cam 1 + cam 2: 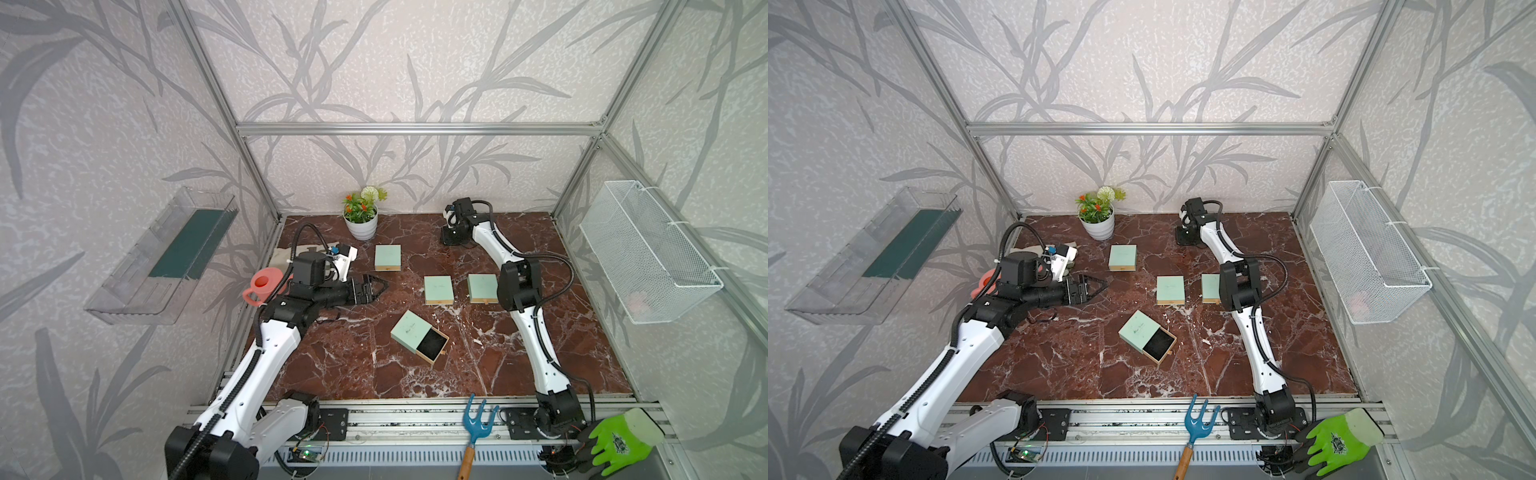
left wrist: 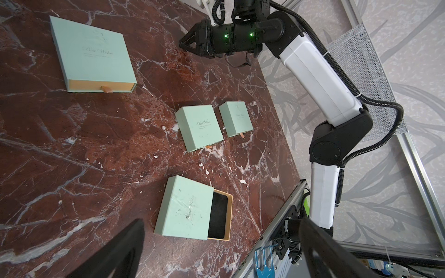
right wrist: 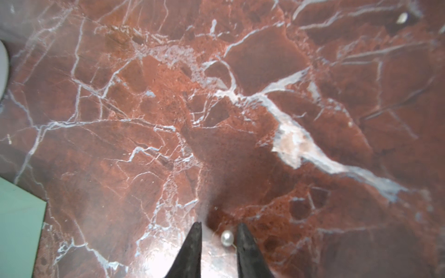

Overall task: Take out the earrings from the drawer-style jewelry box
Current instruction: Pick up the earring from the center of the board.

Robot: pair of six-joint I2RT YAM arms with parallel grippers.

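Right gripper [image 3: 219, 225] reaching down at far end of marble table [image 3: 120, 96], jaws standing narrowly apart, pinching nothing. Pearl earring [image 3: 226, 238] lying on table between its fingertips, close beside one finger. Second earring [image 2: 164, 127] lying near closed green box [image 2: 198, 128]. Left gripper [image 1: 379, 289] hovering at table's left side, jaws spread wide, holding nothing. Open box [image 1: 409, 328] sitting nearer front, drawer [image 1: 432, 344] pulled out.

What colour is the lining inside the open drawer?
Black lining, best seen in the left wrist view.
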